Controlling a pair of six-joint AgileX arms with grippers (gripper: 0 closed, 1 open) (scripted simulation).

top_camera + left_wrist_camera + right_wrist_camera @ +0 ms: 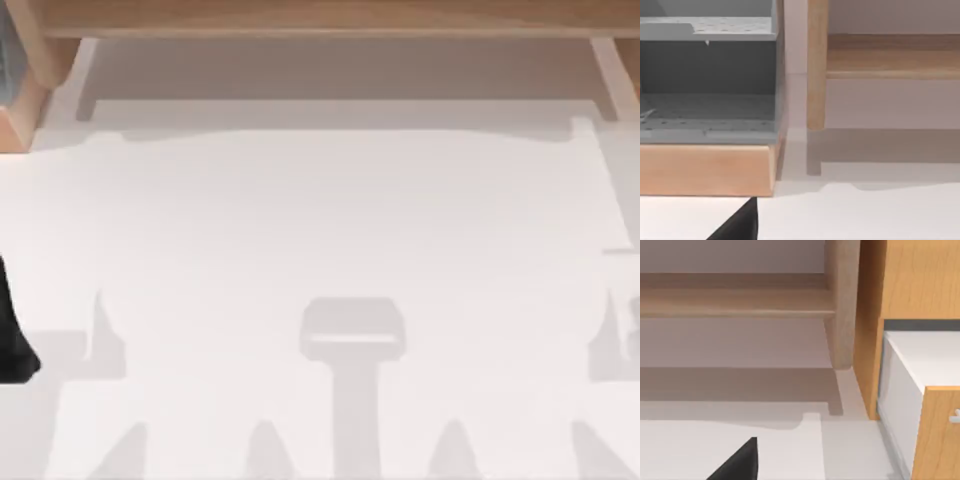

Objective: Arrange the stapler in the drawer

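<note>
White tabletop (330,220), shadowed; wooden shelf rail (320,18) at twelve o'clock. Left arm (12,335) at nine o'clock. Claw states: cannot tell. No legible writing.

Left arm (12,330): plain matte black, smooth rounded casing, no visible markings, cables or screws. Left pincer (740,222): black wedge, flat straight edges, sharp corner. Right pincer (740,462): same black wedge shape, unmarked. Finger detail not discernible.
</note>
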